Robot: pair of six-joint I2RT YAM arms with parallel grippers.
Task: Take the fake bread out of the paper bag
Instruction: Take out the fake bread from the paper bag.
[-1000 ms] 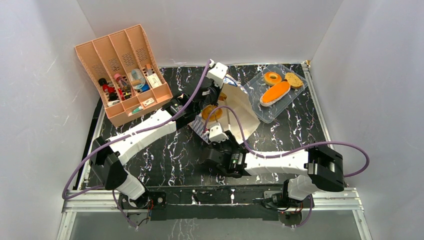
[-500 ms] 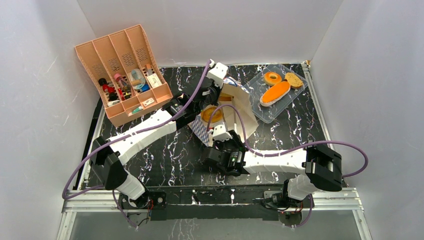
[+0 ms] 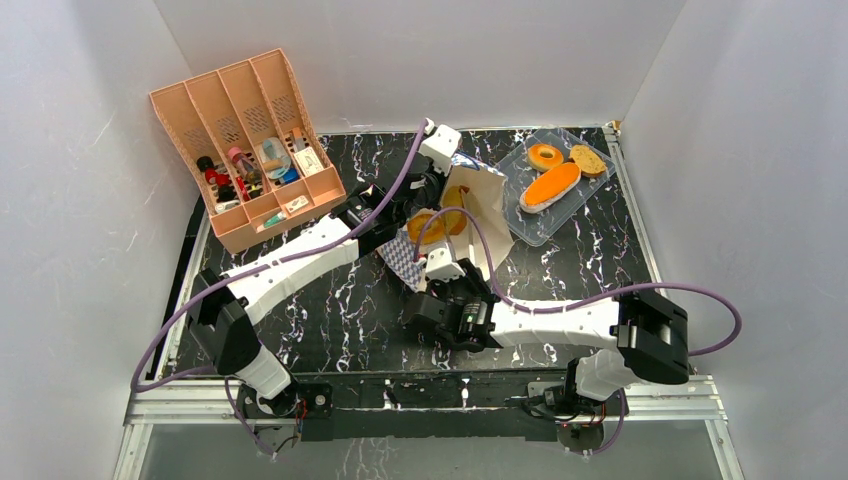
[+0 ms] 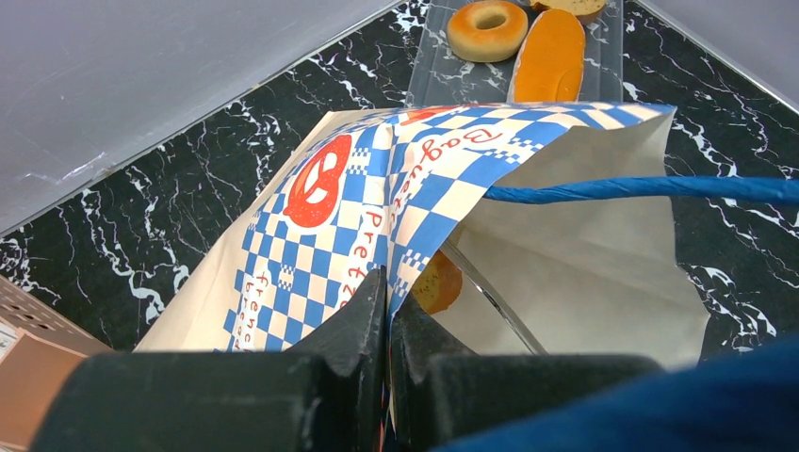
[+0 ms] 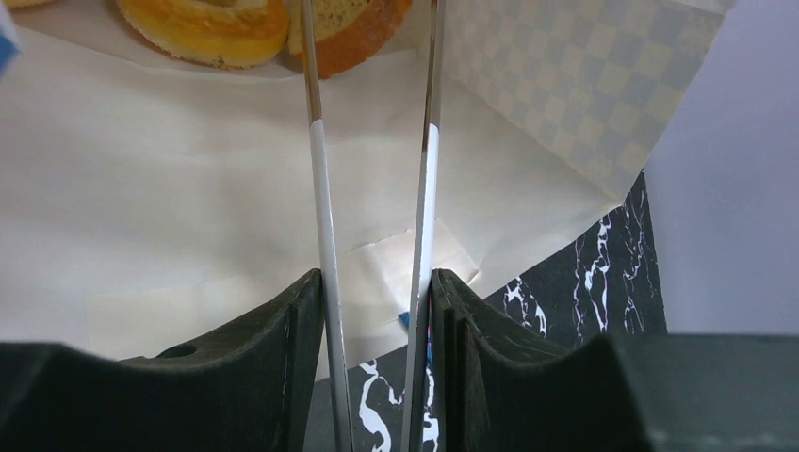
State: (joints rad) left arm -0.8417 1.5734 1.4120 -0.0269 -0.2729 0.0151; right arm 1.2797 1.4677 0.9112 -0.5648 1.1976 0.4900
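Right gripper (image 5: 377, 306) clamps metal tongs (image 5: 322, 188), long axis 6-to-12. Fake bread (image 5: 353, 28) lies at 12, between the tong arms, inside paper bag (image 5: 141, 188). Left gripper (image 4: 388, 306) is pinched shut on the bag rim.

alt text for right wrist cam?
Right gripper clamps metal tongs, whose two arms run up into the cream-lined paper bag toward a golden bread and a brown bread at the top edge. Black marbled table shows at lower right.
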